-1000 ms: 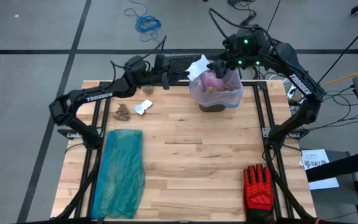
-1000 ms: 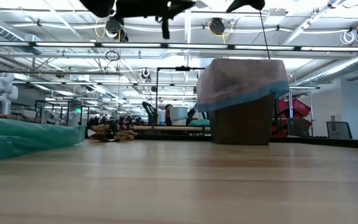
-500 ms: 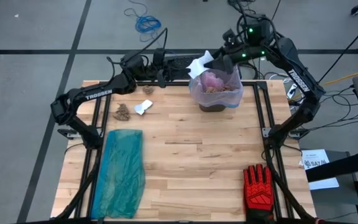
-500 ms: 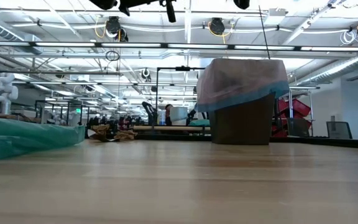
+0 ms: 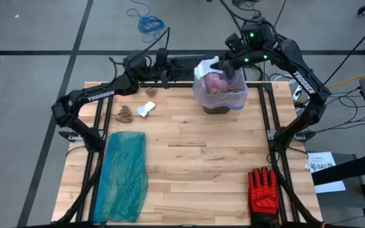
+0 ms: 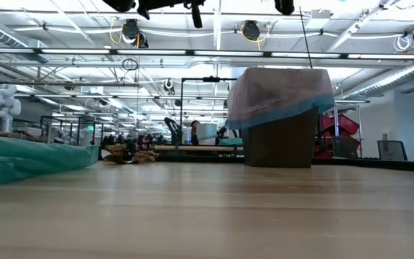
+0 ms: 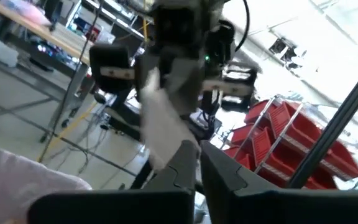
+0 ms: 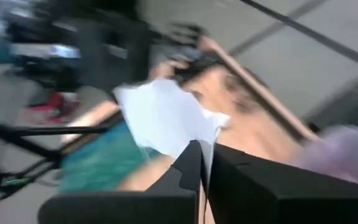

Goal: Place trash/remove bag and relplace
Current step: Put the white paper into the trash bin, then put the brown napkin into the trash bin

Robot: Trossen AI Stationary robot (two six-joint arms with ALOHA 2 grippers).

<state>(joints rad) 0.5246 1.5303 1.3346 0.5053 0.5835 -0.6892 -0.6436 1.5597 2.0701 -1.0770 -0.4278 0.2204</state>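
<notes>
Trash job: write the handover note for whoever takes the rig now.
Right gripper: shut on a white paper scrap, held above the far-left rim of the pinkish-lavender bin liner.
Left gripper: at the table's far edge, nothing seen held.
Done: brown paper wads already lie in the lined bin.
Left: drop the white scrap in; bin the crumpled brown wad and small white scrap on the wooden table; pull the liner; fit the teal-green plastic bag.

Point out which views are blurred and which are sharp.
Right wrist view: heavily motion-smeared, though the white scrap pinched in the right fingers reads. Left wrist view: soft, background washed out. High view: sharp on the table. Low view: bin crisp, bright ceiling lights.
</notes>
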